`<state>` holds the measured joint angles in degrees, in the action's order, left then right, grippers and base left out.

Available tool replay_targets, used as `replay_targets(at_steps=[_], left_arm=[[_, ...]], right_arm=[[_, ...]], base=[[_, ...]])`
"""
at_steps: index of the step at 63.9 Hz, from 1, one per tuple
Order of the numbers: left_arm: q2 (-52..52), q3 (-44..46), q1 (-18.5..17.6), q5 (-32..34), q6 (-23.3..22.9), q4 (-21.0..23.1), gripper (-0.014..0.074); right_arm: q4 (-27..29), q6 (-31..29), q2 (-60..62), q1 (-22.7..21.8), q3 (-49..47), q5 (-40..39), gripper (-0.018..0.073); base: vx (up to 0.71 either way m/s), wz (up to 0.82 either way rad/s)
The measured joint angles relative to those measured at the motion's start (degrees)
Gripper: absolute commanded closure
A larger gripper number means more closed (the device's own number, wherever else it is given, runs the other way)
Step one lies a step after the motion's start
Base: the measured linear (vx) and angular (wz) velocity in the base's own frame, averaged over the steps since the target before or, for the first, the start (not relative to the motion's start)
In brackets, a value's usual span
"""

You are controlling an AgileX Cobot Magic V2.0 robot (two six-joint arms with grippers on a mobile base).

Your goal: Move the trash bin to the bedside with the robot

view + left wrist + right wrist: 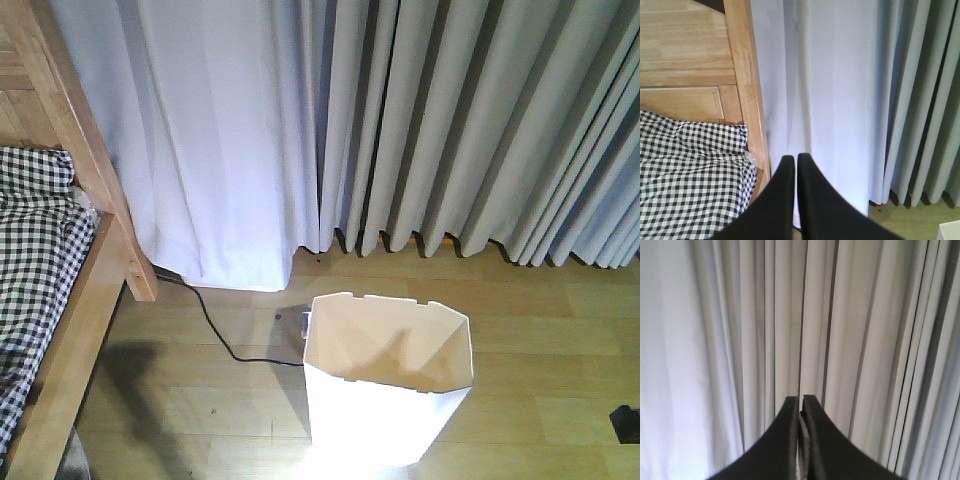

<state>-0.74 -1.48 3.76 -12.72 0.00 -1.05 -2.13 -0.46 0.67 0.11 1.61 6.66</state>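
Both my claws — left gripper (794,162) and right gripper (800,402) — are pinched closed on nothing, so shoving the thin-walled trash bin (385,390) toward the bed (95,290) may tip it or snag the black cable (215,335).

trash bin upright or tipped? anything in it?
Upright: the trash bin stands on the wood floor, rim facing up. The visible interior looks empty; the bottom is out of view.

Soft daylight, overexposed glare below bin (385,390)

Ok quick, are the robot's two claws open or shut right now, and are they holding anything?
Left claw: shut, holding nothing, pointed at the curtain beside the bed.
Right claw: shut, holding nothing, facing the curtain.
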Motion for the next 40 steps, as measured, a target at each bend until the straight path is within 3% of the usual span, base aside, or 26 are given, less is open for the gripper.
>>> replay_targets(at_steps=[40], left_arm=[[0.0, 0.0, 0.0, 0.0, 0.0, 0.0, 0.0603]], right_arm=[[0.0, -0.04, 0.0, 0.0, 0.0, 0.1, 0.0568]], base=[[0.0, 0.0]])
